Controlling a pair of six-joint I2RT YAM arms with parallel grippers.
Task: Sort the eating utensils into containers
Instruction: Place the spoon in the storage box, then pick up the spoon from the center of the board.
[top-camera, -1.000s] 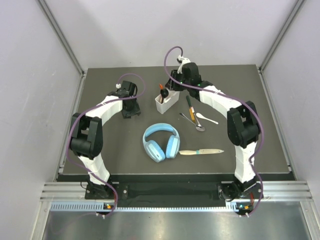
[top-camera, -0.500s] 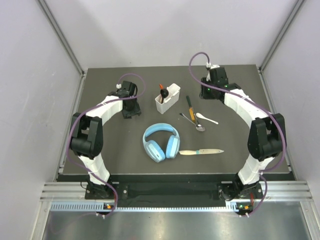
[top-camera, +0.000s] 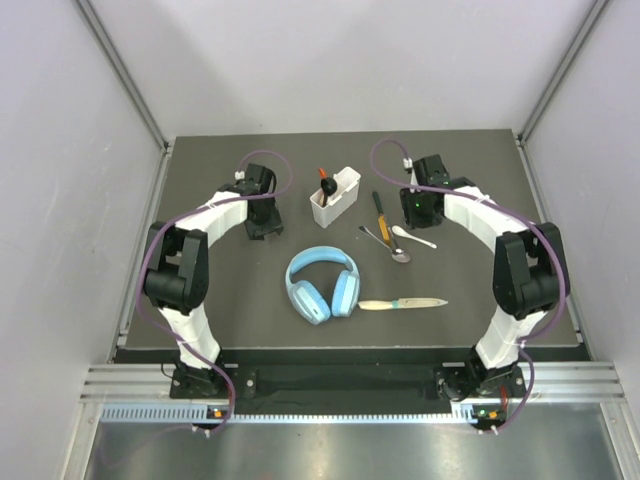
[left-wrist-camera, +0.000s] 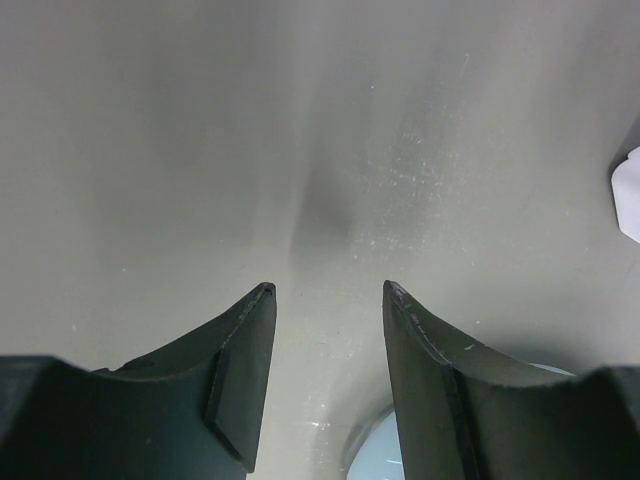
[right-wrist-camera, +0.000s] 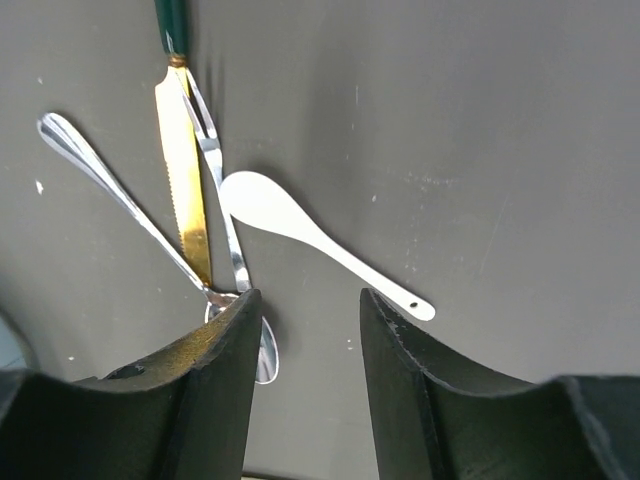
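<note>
Right wrist view shows the right gripper (right-wrist-camera: 305, 300), jaws part open and holding nothing, just above the white spoon (right-wrist-camera: 300, 235), which lies flat touching a thin silver piece (right-wrist-camera: 213, 160) beside the gold knife (right-wrist-camera: 183, 170), so a grab could catch the wrong one or slip off.

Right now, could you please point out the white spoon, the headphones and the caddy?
white spoon (right-wrist-camera: 262, 203), right wrist view, its bowl.
headphones (top-camera: 322, 254), top view, the headband.
caddy (top-camera: 322, 214), top view, its near wall.

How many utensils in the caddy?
2 visible: an orange-red spoon and a black scoop spoon, both standing at the left end of the white caddy. More may be hidden.
</note>
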